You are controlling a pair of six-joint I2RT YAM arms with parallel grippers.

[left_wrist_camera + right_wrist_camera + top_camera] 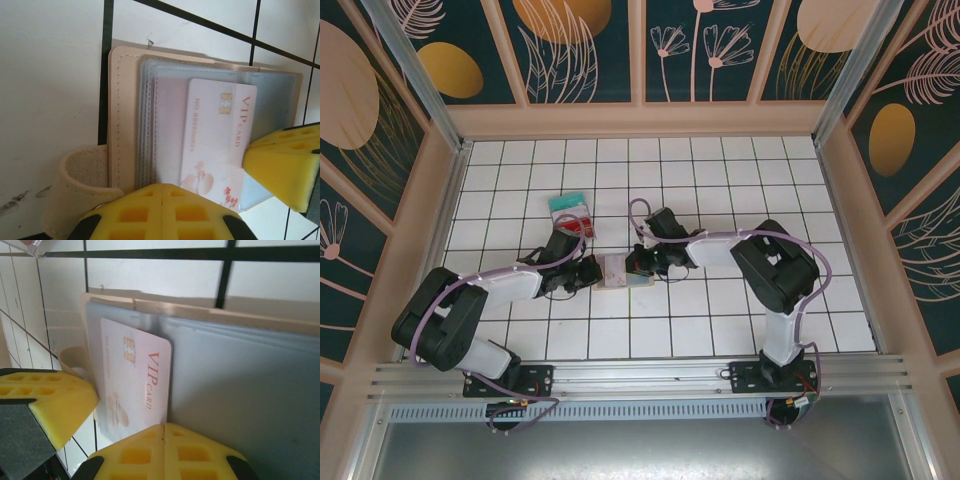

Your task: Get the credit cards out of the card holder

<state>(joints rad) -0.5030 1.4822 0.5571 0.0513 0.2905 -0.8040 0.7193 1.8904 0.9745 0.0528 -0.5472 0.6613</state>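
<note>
White tiles (50, 75); left gripper (162, 194) and right gripper (163, 432) closed, hold unclear; I'd pinch the stiff, slick card (216, 142) mid-frame.

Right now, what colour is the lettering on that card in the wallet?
Red, on a pale pink card; clearest in the right wrist view.

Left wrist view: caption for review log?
Open card holder, pale VIP card in clear sleeve, left gripper shut at its edge.

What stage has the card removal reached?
Done: a teal card and a red card lie on the table, outside the card holder. In hand: left tool and right tool, both shut, sit at the holder. Left: a VIP card in its sleeve.
</note>
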